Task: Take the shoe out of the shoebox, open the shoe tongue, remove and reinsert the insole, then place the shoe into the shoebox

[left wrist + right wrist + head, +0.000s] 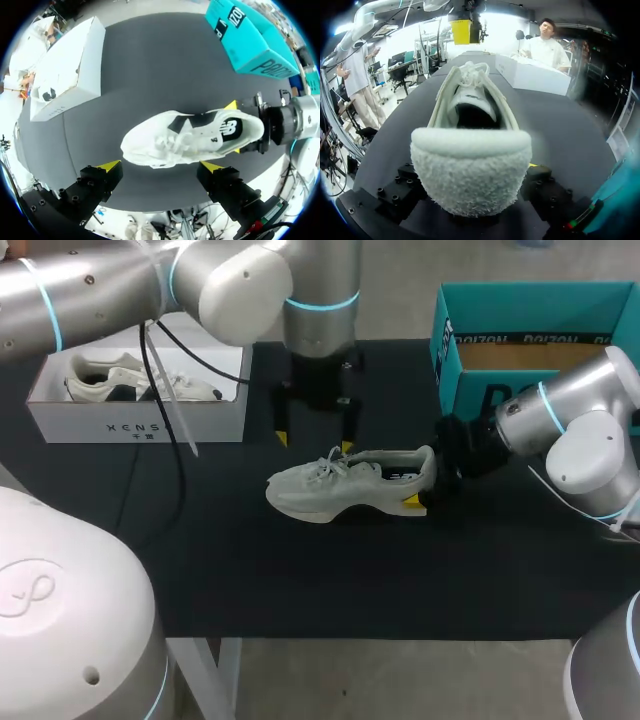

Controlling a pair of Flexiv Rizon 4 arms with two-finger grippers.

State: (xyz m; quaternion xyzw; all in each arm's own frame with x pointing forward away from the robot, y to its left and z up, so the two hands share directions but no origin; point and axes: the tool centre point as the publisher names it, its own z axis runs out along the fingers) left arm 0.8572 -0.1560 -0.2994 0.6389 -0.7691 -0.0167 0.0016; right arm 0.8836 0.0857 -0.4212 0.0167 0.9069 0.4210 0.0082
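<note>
A pale grey-white shoe (340, 485) stands upright on the black table, toe to the left. My right gripper (426, 490) is shut on its heel, one yellow-tipped finger on each side; in the right wrist view the fuzzy heel collar (470, 165) fills the space between the fingers. My left gripper (314, 442) hangs open just behind and above the laces, touching nothing. In the left wrist view its fingertips (107, 167) straddle the laced midfoot of the shoe (192, 137) from above. The dark insole shows inside the shoe's opening.
An open white shoebox (140, 415) with another pale shoe (130, 380) inside stands at the back left. An open teal shoebox (530, 340) stands at the back right, behind my right arm. Black table surface lies bare in front of the shoe.
</note>
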